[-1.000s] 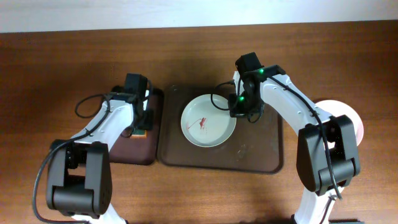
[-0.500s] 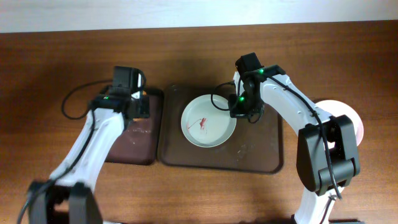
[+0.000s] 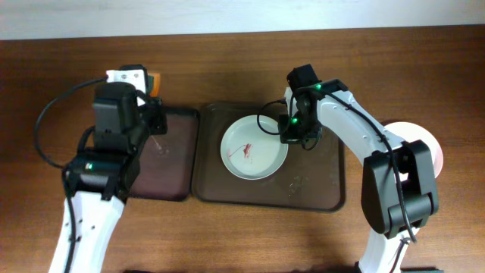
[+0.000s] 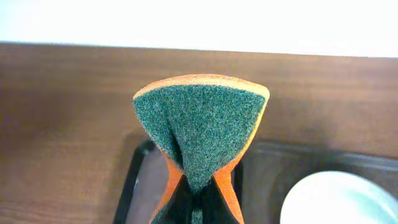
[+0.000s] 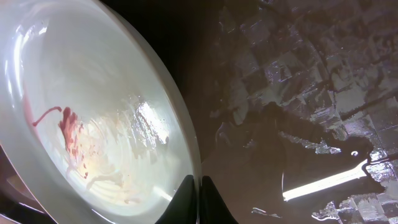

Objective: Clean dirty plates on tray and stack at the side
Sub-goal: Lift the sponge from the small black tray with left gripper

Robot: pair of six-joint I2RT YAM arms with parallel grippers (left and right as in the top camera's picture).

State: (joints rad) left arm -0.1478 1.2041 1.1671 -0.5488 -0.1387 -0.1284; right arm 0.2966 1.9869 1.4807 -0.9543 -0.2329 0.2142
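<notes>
A white plate (image 3: 254, 148) with a red smear (image 3: 247, 149) lies on the large brown tray (image 3: 318, 189). My right gripper (image 3: 290, 135) is shut on the plate's right rim. In the right wrist view its fingertips (image 5: 199, 190) pinch the rim of the plate (image 5: 99, 106), with the tray (image 5: 298, 124) beside it. My left gripper (image 3: 151, 95) is raised over the small tray's far edge, shut on an orange and green sponge (image 3: 154, 80). In the left wrist view the sponge (image 4: 199, 130) is folded between the jaws, with the plate (image 4: 342, 199) at the lower right.
A smaller dark tray (image 3: 163, 163) lies left of the brown tray. Another white plate (image 3: 424, 138) rests on the bare table at the right, partly hidden by my right arm. The table's far edge meets a white wall.
My left gripper shut on the sponge and lifted it off the small dark tray, rising and shifting toward the table's far side. The right gripper and the plate have not moved.
</notes>
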